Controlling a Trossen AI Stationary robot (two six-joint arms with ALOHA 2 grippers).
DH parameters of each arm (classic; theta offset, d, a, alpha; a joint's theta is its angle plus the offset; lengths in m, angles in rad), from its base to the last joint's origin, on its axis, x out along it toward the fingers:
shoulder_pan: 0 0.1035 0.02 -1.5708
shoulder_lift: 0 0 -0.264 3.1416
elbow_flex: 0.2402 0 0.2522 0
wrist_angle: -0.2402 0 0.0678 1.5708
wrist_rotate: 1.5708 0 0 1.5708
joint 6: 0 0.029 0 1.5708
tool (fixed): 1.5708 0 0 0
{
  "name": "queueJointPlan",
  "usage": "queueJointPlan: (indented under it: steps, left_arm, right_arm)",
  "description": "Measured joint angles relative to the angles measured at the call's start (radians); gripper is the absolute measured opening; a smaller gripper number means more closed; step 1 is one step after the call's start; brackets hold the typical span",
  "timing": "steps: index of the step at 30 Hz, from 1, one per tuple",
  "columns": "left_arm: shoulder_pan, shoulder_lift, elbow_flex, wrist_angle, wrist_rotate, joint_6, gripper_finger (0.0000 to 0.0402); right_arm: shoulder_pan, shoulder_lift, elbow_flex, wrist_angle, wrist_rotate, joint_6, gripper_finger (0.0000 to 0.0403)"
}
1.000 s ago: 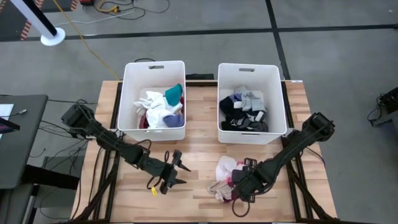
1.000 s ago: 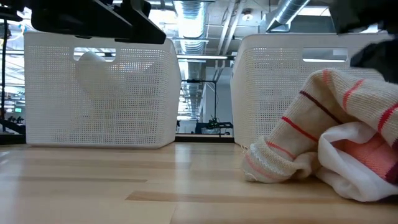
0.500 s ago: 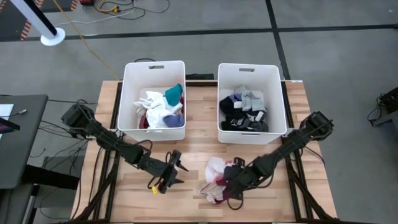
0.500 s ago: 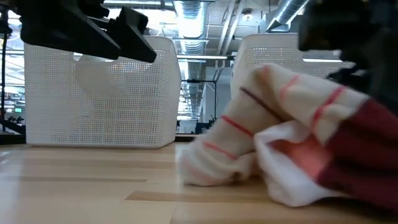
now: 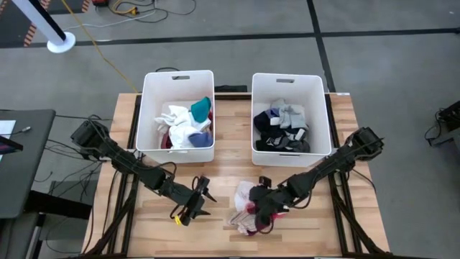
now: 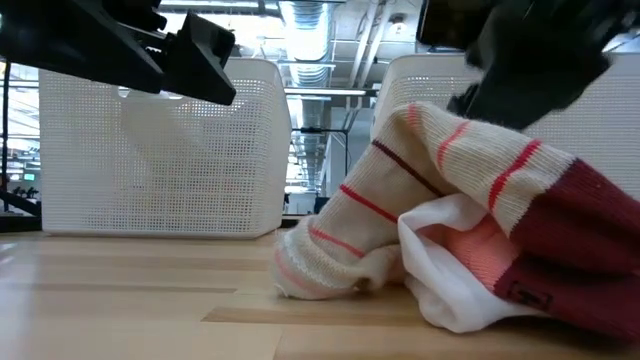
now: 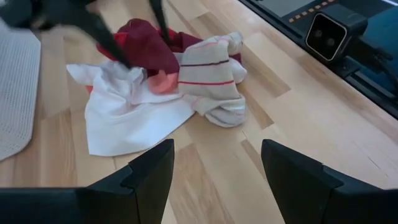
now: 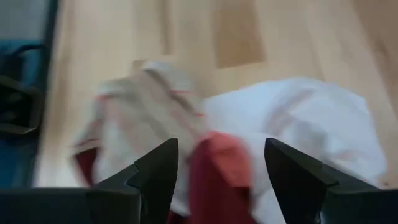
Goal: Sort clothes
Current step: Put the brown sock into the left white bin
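A small pile of clothes (image 5: 246,208) lies on the wooden table in front of the bins. It holds a cream sock with red stripes (image 7: 208,78), a white garment (image 7: 127,115) and a maroon garment (image 7: 146,43). My right gripper (image 5: 263,204) is open, slanting down onto the pile's right side. My left gripper (image 5: 203,198) hovers open above bare wood, left of the pile and pointing at it. More clothes fill both bins. My right gripper has its open fingers (image 7: 112,46) on the maroon garment (image 8: 217,158) at the top of the pile, one on each side of a red fold. They slant down from the table's right. The pile lies slack on the table.
Two white bins stand at the table's far side: the left bin (image 5: 177,75) with light and teal clothes, the right bin (image 5: 287,78) with dark and grey ones. Bare wood lies between the bins and the pile. A camera block (image 7: 329,34) sits at the near edge.
My right gripper has gone toward the table's left edge and tipped further down. The pile has slid left along the table with it, the striped sock leading, and bunched up higher. Both grippers have stayed open.
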Motion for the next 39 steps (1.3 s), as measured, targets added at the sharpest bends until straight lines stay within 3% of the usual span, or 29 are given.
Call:
queueJointPlan:
  steps: [5,14,21,29,39]
  left_arm:
    - [0.0,0.0,0.0,-0.006,0.0,0.001,0.0235]
    - [0.0,0.0,0.0,0.001,-0.002,0.027,0.0235]
    - [0.0,0.0,-0.001,0.004,-0.002,0.035,0.0235]
    - [0.0,0.0,-0.001,0.001,-0.003,0.019,0.0235]
    - [0.0,0.0,-0.001,-0.069,-0.003,-0.009,0.0235]
  right_arm:
    - [0.053,-0.001,0.073,-0.168,-0.009,-0.002,0.0254]
    - [0.134,0.001,0.055,-0.383,-0.004,0.15,0.0254]
    - [0.133,0.046,0.03,-0.357,0.028,0.144,0.0254]
    - [0.086,0.16,0.035,-0.195,0.037,0.091,0.0254]
    - [0.026,0.177,0.074,-0.102,0.061,-0.006,0.0254]
